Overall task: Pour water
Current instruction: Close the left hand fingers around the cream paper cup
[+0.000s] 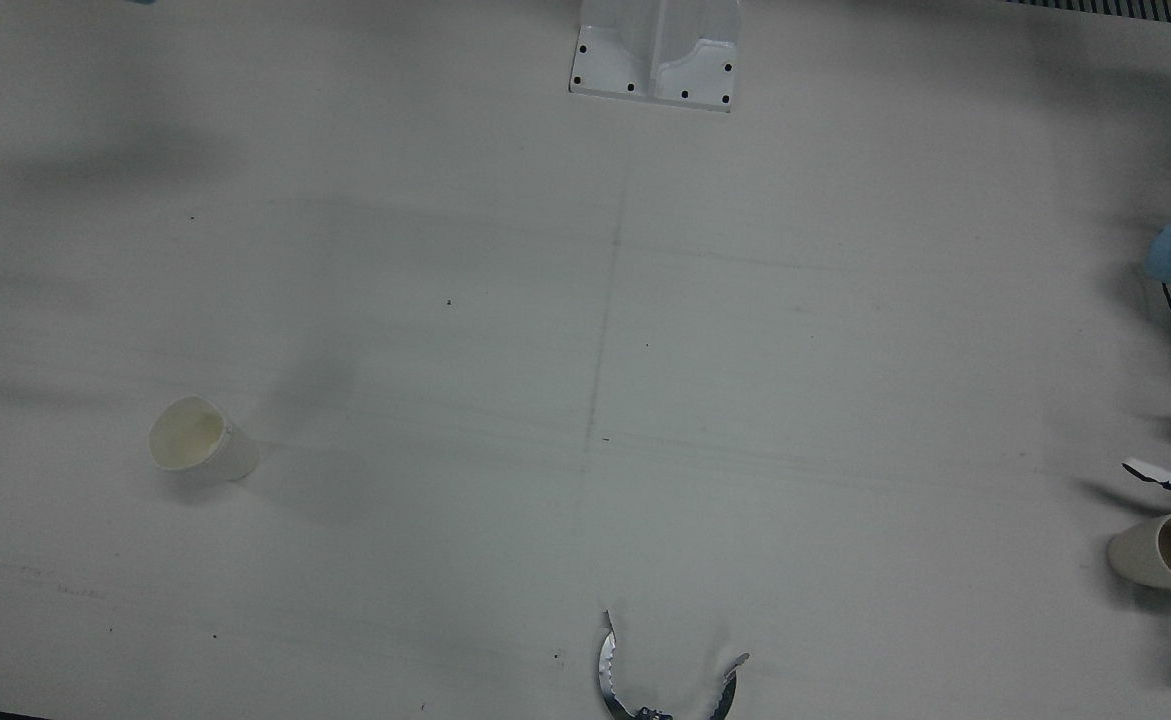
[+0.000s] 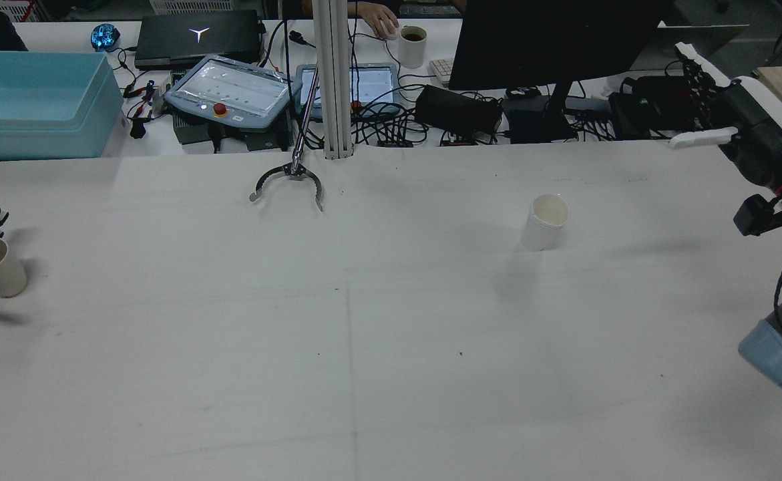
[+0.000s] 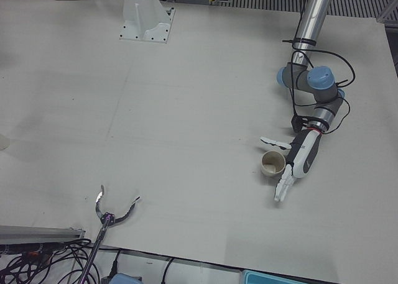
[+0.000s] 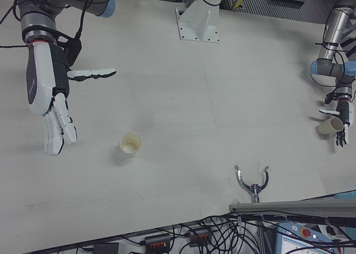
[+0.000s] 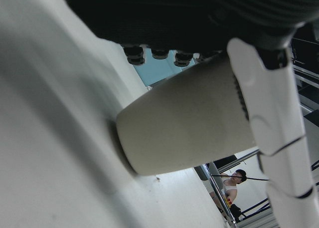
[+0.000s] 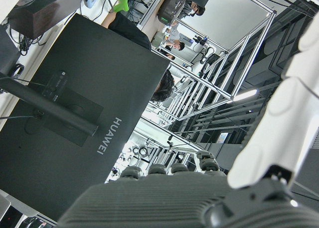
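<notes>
A white table (image 2: 364, 347) fills the station, with two paper cups standing upright on it, far apart.

The right hand (image 4: 49, 93) hangs above the table with its fingers spread wide and straight, holding nothing; the thumb juts out sideways. It sits well apart from the white cup (image 4: 130, 143), which stands alone on the right arm's half of the table, rim up, showing a pale yellowish inside. In the rear view the same cup (image 2: 544, 222) stands well clear of the right hand (image 2: 741, 127) at that view's right edge.

At the far side, the left hand (image 3: 297, 163) lies low beside the beige cup (image 3: 272, 164), its palm just beside the cup's wall, thumb on one side and the long fingers stretched past the other. The fingers are open and straight, not curled round the cup. The left hand view shows the beige cup (image 5: 184, 123) standing on the table close under the palm, a white finger (image 5: 271, 118) crossing its side; whether it presses the cup cannot be told.

A metal claw tool (image 1: 660, 680) rests at the table's operator-side edge.
</notes>
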`<state>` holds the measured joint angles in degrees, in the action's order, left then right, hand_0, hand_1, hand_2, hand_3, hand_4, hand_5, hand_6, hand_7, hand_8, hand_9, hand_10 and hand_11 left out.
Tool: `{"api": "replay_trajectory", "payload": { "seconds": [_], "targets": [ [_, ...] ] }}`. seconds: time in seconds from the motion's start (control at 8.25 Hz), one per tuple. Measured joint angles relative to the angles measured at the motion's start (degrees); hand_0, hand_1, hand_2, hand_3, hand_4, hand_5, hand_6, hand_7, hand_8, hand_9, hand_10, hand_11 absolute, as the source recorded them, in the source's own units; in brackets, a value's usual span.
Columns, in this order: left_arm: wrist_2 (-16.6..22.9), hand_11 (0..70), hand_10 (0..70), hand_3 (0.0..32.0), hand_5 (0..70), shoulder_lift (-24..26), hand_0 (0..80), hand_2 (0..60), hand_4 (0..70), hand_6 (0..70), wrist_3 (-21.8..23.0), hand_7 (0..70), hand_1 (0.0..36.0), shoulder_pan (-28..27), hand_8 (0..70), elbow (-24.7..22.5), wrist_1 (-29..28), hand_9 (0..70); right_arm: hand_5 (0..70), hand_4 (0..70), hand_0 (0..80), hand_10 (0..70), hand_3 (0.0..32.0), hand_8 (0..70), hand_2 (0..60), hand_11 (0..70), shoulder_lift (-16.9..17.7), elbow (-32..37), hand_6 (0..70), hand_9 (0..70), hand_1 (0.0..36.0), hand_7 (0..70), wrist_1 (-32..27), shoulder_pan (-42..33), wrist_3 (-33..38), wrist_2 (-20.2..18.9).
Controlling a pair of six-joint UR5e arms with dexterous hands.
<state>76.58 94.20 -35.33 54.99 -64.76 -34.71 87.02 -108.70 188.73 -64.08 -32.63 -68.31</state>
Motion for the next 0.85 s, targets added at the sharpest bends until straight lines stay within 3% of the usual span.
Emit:
{"api": "replay_trajectory", "payload": {
  "seconds": [0.36, 0.73, 0.85],
  "targets": [
    [0.0, 8.7, 4.8, 0.0, 3.4, 0.6, 49.1, 5.9, 6.6, 3.5, -0.2, 4.2, 17.2, -0.2, 0.0, 0.1, 1.1, 0.0, 5.6, 1.4, 46.3, 0.0, 0.0, 0.0, 0.0, 0.0, 0.0, 0.1, 0.9, 0.0, 10.5, 0.1, 0.0, 0.2, 0.0, 0.0],
    [-0.1, 8.5, 4.7, 0.0, 3.6, 0.7, 49.0, 5.5, 5.9, 3.8, -0.3, 4.5, 16.9, -0.2, 0.0, 0.2, 1.6, 0.0, 6.2, 1.7, 46.2, 0.0, 0.0, 0.0, 0.0, 0.0, 0.0, 0.0, 1.0, 0.0, 10.4, 0.5, 0.0, 0.3, 0.1, 0.0],
    [-0.1, 8.8, 4.9, 0.0, 6.8, 0.7, 49.6, 6.4, 6.4, 4.1, -0.3, 4.6, 17.7, -0.2, 0.0, 0.2, 1.7, 0.0, 6.0, 1.5, 46.2, 0.0, 0.0, 0.0, 0.0, 0.0, 0.0, 0.0, 1.0, 0.0, 10.4, 0.4, 0.0, 0.3, 0.1, 0.0]
  ]
}}
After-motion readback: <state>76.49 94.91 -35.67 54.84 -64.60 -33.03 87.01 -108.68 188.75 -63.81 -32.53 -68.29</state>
